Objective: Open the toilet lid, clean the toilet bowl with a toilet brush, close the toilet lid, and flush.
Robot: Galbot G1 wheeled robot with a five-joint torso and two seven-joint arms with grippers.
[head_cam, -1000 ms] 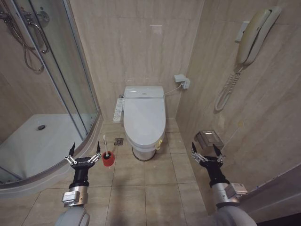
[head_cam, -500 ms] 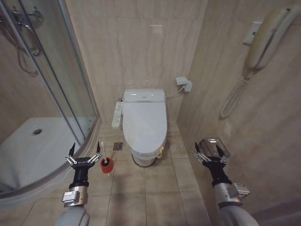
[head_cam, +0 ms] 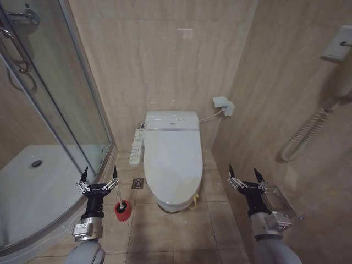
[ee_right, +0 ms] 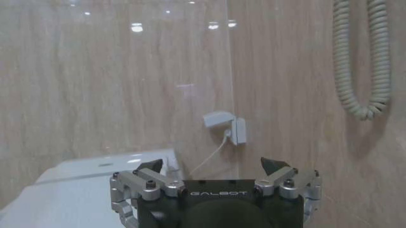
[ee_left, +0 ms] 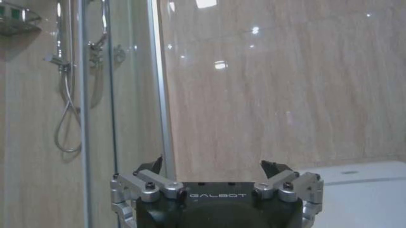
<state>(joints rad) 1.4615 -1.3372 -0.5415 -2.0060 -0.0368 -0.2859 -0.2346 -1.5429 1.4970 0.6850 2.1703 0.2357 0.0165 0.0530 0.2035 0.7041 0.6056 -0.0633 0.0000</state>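
The left tool (head_cam: 99, 176) hangs low with its fingers spread wide and nothing between them; the right tool (head_cam: 245, 176) is held level with it, well apart, also wide open and holding nothing. Between the two and farther ahead stands the toilet, its lid (head_cam: 173, 159) shut flat over the bowl. A long control panel (head_cam: 136, 147) runs along the lid's side nearer the left tool. Just beyond the left tool, on the floor, the toilet brush (head_cam: 122, 209) stands in its small red cup.
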